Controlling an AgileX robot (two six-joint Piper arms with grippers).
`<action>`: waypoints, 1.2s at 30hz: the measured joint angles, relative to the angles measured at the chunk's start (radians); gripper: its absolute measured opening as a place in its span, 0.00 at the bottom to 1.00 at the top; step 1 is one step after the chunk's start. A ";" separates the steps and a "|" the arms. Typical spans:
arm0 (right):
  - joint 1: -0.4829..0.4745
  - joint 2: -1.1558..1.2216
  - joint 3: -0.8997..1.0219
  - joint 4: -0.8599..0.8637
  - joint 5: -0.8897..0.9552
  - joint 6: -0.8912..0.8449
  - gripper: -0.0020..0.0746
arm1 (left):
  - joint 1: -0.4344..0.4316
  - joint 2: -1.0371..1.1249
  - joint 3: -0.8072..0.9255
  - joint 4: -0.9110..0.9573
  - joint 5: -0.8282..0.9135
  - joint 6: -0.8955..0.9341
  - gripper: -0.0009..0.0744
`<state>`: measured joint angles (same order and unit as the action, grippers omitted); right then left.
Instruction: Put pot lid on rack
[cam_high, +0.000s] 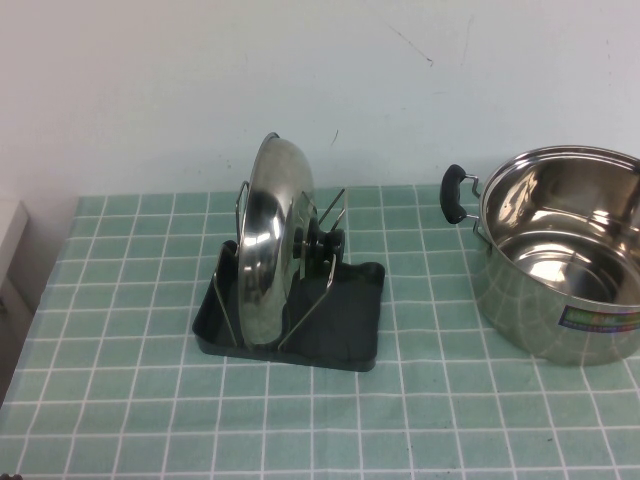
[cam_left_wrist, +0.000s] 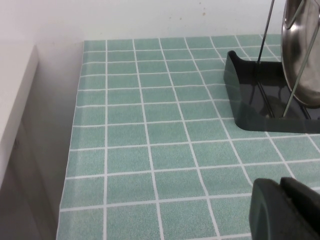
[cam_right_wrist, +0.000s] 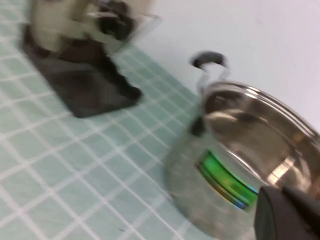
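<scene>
The shiny steel pot lid (cam_high: 270, 250) stands on edge, upright between the wire prongs of the black rack (cam_high: 345, 325), with its black knob (cam_high: 326, 241) facing right. Neither arm shows in the high view. In the left wrist view the left gripper (cam_left_wrist: 282, 200) is shut and empty, low over the tiled cloth, well apart from the rack (cam_left_wrist: 245, 95) and the lid's rim (cam_left_wrist: 305, 45). In the right wrist view the right gripper (cam_right_wrist: 286, 212) is shut and empty beside the pot. The rack (cam_right_wrist: 85, 87) with the lid shows blurred beyond it.
The open steel pot (cam_high: 560, 270) with black side handles stands at the table's right; it also shows in the right wrist view (cam_right_wrist: 240, 145). A green checked cloth (cam_high: 130, 400) covers the table. A white wall runs behind, and the table's left edge (cam_left_wrist: 70, 165) drops off.
</scene>
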<state>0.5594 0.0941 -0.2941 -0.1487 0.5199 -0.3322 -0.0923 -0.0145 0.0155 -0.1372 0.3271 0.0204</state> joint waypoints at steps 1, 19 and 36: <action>-0.046 0.000 0.012 -0.002 -0.021 -0.002 0.02 | 0.000 0.000 0.000 0.000 0.000 0.000 0.01; -0.589 -0.033 0.278 0.013 -0.103 -0.002 0.02 | 0.000 0.000 0.000 0.000 0.000 0.000 0.01; -0.589 -0.107 0.313 0.132 -0.163 0.177 0.02 | 0.000 0.000 0.000 0.004 0.000 0.000 0.01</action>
<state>-0.0292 -0.0125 0.0186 -0.0168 0.3572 -0.1555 -0.0923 -0.0145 0.0155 -0.1335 0.3271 0.0205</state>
